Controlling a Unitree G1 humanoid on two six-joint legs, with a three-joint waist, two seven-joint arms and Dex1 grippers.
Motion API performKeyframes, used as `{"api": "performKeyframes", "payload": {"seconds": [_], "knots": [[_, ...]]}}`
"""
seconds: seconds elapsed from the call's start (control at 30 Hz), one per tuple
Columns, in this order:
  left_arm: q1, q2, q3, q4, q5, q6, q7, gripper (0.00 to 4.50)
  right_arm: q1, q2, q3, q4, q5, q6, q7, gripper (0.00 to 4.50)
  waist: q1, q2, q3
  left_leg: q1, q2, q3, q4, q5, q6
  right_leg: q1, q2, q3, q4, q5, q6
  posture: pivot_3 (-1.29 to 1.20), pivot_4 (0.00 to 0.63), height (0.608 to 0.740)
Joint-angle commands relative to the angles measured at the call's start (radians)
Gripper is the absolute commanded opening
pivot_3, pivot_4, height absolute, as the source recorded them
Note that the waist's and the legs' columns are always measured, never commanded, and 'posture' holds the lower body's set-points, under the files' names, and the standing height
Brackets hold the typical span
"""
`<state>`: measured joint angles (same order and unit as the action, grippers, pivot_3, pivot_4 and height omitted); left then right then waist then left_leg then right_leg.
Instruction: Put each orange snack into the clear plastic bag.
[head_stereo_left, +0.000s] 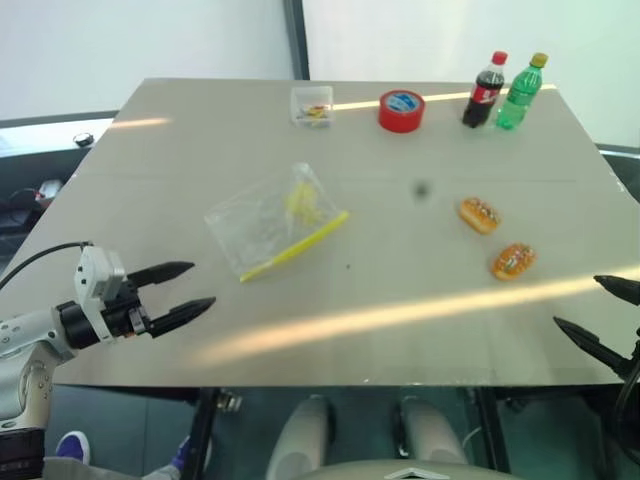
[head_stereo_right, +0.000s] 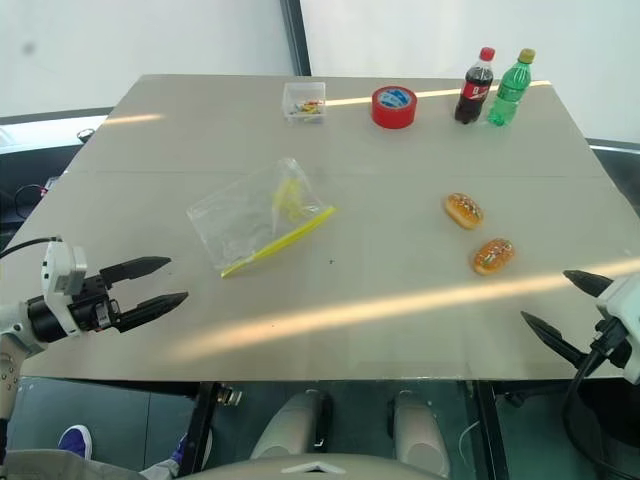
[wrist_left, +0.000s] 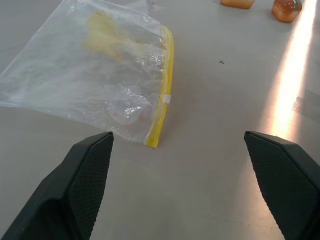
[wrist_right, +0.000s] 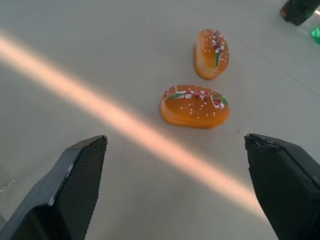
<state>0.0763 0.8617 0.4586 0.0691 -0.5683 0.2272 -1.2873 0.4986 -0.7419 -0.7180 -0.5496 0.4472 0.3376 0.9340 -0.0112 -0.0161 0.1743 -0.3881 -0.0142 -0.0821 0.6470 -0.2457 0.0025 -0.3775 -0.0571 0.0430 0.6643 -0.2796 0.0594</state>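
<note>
Two orange snacks lie on the right half of the grey table (head_stereo_left: 380, 180): the farther snack (head_stereo_left: 480, 214) and the nearer snack (head_stereo_left: 513, 261), also seen close up as the nearer snack (wrist_right: 195, 106) and the farther snack (wrist_right: 212, 52). The clear plastic bag (head_stereo_left: 270, 220) with its yellow strip lies flat left of centre; in the left wrist view the bag (wrist_left: 95, 75) sits just beyond the fingers. My left gripper (head_stereo_left: 185, 288) hovers open at the table's near left edge, empty. My right gripper (head_stereo_left: 598, 308) is open at the near right edge, empty, short of the snacks.
At the far side of the table stand a small clear box (head_stereo_left: 312, 106), a red tape roll (head_stereo_left: 401, 110), a cola bottle (head_stereo_left: 484, 91) and a green bottle (head_stereo_left: 521, 93). A small dark mark (head_stereo_left: 421, 189) lies mid-table.
</note>
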Motion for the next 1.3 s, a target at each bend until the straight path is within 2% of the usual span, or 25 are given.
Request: {"api": "performKeyframes", "payload": {"seconds": [0.03,0.27,0.33,0.43,0.6,0.83,1.0,1.23,1.3], "knots": [[0.005,0.017,0.003,-0.028,-0.003,0.016,0.003,4.43,-0.02,-0.023,-0.028,-0.032,0.015,0.009,-0.013,4.5,0.0,0.0,0.0,0.0,0.0,0.0,0.0,0.0,0.0,0.0,0.0,0.0,0.0,0.0,0.0,0.0,0.15,0.74],[0.006,0.055,-0.011,-0.076,-0.069,0.321,0.103,4.43,-0.081,-0.051,0.017,-0.026,-0.008,0.032,-0.047,4.5,-0.001,0.0,0.0,-0.001,0.0,-0.001,0.0,0.0,0.0,0.0,0.0,-0.001,0.0,0.0,0.0,0.0,0.15,0.74],[-0.016,0.063,-0.018,-0.085,-0.064,0.398,0.166,4.43,-0.096,-0.054,0.037,-0.036,-0.01,0.031,-0.049,4.5,0.0,0.0,0.0,-0.001,0.0,-0.002,0.0,0.0,0.0,0.0,0.001,-0.002,0.0,0.0,0.0,0.0,0.15,0.74],[-0.086,0.074,-0.014,-0.06,-0.133,0.58,0.218,4.43,-0.141,-0.048,0.091,-0.067,0.002,0.043,-0.074,4.5,0.0,0.0,0.0,-0.002,0.0,-0.002,0.001,0.0,0.0,0.0,0.001,-0.002,0.0,0.0,0.0,0.0,0.15,0.74],[-0.275,0.029,-0.004,0.097,-0.211,0.797,0.324,4.43,-0.287,-0.022,0.3,-0.13,0.014,0.078,-0.135,4.5,-0.006,0.0,0.0,-0.001,0.0,-0.003,0.002,0.0,0.0,0.0,0.005,-0.003,0.001,0.0,0.0,0.0,0.15,0.74],[-0.461,-0.043,-0.116,0.356,-0.121,0.786,0.356,4.43,-0.415,-0.023,0.485,-0.092,-0.024,0.04,-0.115,4.5,0.003,-0.001,0.0,-0.003,-0.003,-0.004,0.002,0.0,0.0,-0.002,0.005,-0.004,0.001,0.001,0.0,0.0,0.15,0.74],[-0.581,-0.086,-0.161,0.501,-0.098,0.799,0.324,4.43,-0.439,-0.025,0.505,-0.092,-0.031,0.037,-0.119,4.5,0.007,0.0,0.0,-0.004,-0.006,-0.007,0.003,0.0,0.0,-0.001,0.003,-0.007,0.004,0.001,0.0,0.0,0.15,0.74],[-0.73,-0.202,-0.238,0.731,-0.056,0.813,0.215,4.43,-0.431,-0.027,0.507,-0.109,-0.038,0.045,-0.125,4.5,0.012,0.0,-0.001,-0.003,-0.01,-0.008,0.006,0.0,0.0,-0.001,0.002,-0.007,0.007,0.0,0.001,0.0,0.15,0.74],[-0.77,-0.238,-0.242,0.799,-0.037,0.805,0.214,3.92,-0.423,-0.032,0.505,-0.118,-0.046,0.054,-0.131,4.5,0.009,0.001,-0.002,-0.003,-0.01,-0.008,0.006,0.0,0.0,-0.001,0.002,-0.007,0.007,0.0,0.001,0.0,0.15,0.74]]}}
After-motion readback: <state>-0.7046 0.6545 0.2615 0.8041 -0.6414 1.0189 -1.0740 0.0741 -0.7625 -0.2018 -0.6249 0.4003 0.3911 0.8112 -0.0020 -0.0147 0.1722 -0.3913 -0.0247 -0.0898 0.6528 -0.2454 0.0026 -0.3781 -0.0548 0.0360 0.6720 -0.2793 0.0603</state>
